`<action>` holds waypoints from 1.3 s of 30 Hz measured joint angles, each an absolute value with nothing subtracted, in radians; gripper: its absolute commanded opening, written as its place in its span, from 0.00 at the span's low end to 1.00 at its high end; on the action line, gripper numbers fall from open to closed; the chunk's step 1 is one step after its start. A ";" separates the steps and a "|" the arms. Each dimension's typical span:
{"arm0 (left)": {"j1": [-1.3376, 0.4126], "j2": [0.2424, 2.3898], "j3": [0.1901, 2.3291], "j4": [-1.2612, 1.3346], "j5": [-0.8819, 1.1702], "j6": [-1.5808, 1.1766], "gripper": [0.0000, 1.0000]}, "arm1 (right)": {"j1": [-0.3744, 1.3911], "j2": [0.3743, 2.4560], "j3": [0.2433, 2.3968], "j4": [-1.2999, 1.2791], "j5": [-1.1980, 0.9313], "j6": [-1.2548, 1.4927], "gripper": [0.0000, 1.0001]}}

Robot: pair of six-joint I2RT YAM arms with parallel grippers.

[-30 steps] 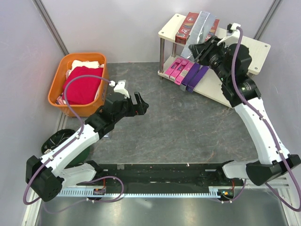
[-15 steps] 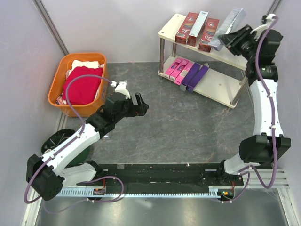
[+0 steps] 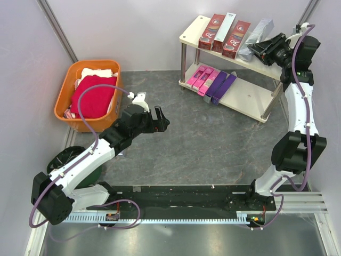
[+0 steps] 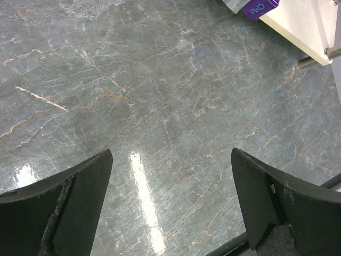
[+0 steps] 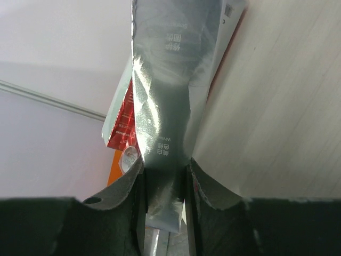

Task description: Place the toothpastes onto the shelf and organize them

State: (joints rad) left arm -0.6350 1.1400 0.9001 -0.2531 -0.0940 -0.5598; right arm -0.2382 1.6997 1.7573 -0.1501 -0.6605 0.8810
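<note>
**Silver carton clamped at the top board**

Clamped hard on the near end of a silver carton [image 5: 165,80], between the two fingers of the right gripper [image 5: 164,184], one pressed to each long side. Creased and dented along the foil face just past the grip. Held lengthwise, front to back, just right of the middle of the top board [image 5: 277,106] of the shelf [image 3: 193,32]. Perhaps resting on that board, perhaps just above it; unclear from either view. Just beside it on the left, a red carton [image 3: 236,38]; then a pale carton [image 3: 225,26]; then a second red carton, all side by side and pointing the same way.

On the lower board [image 3: 253,98], at its left end: pink cartons [image 3: 198,78], then purple cartons [image 3: 224,86], packed in one slanting row.

Spread wide on the left gripper [image 4: 170,154], both fingers [image 4: 80,197], hanging over the grey table [image 4: 176,80], well apart from the shelf. At the top right corner of that wrist view, the end of a purple carton and a corner of the lower board.

At the far left of the table, an orange basket [image 3: 59,104] with a red cloth [image 3: 95,96] folded inside.
</note>
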 measured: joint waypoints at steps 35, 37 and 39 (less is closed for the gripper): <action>-0.616 1.238 0.946 -0.326 -0.125 -0.544 1.00 | -0.206 1.414 1.527 -0.202 -0.511 0.728 0.98; -0.602 1.265 0.957 -0.346 -0.134 -0.541 1.00 | -0.170 1.348 1.479 -0.207 -0.500 0.717 0.98; -0.582 1.294 0.963 -0.366 -0.141 -0.541 1.00 | -0.131 1.288 1.431 -0.211 -0.490 0.706 0.98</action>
